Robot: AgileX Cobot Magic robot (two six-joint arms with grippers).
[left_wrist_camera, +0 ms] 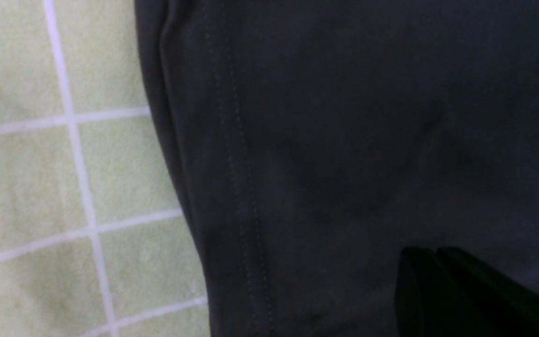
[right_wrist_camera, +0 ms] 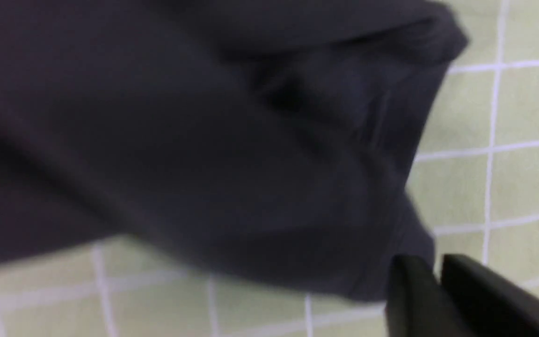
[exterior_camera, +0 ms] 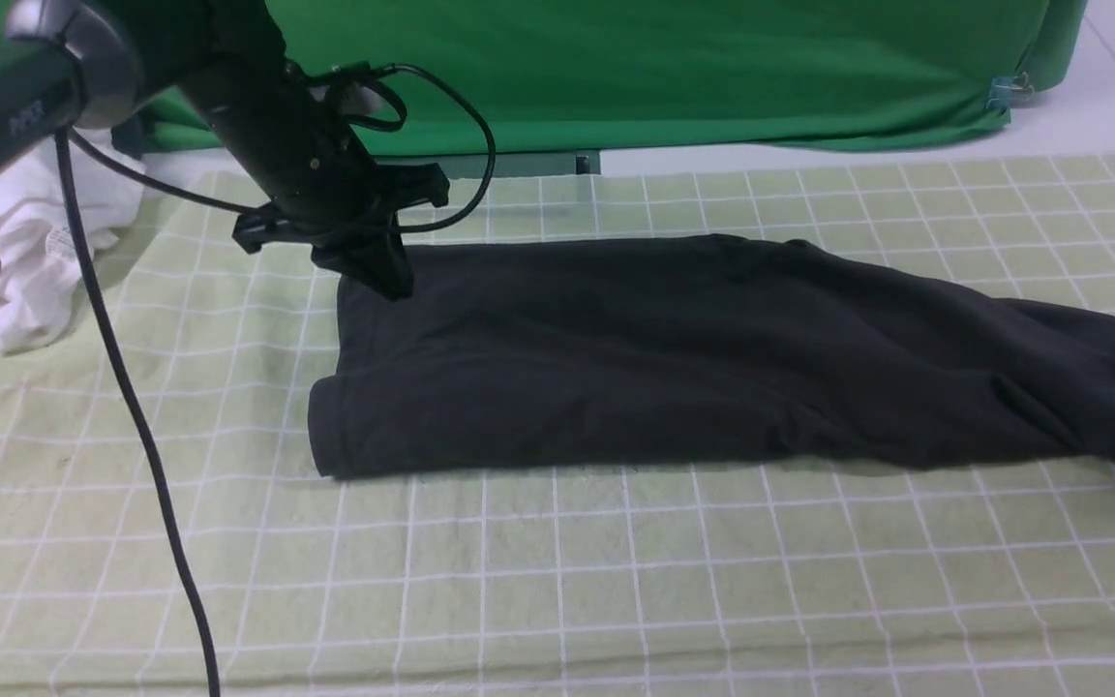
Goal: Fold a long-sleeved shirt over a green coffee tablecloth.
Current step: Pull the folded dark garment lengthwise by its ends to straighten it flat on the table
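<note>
One soft black long-sleeved shirt (exterior_camera: 674, 358) lies on one pale yellow-green tablecloth with thin white grid lines (exterior_camera: 557, 581). The shirt is folded into a long band. It starts left of the middle of the tabletop and runs out past the right side of the front view, a bit nearer the far edge than the near one.

There are two grippers. The left gripper (exterior_camera: 385, 276) is above the shirt near the far left corner, and its two fingers (left_wrist_camera: 461, 299) are pressed together. The right gripper (right_wrist_camera: 433, 269) is at the shirt's other end, right by a hem corner. Its two fingers sit close together, and I cannot tell if they hold the shirt.

One crumpled white garment (exterior_camera: 35, 252) lies at the far left edge. One plain deep-green sheet (exterior_camera: 664, 68) hangs behind the far edge. One black cable (exterior_camera: 132, 407) hangs over the near left part.
</note>
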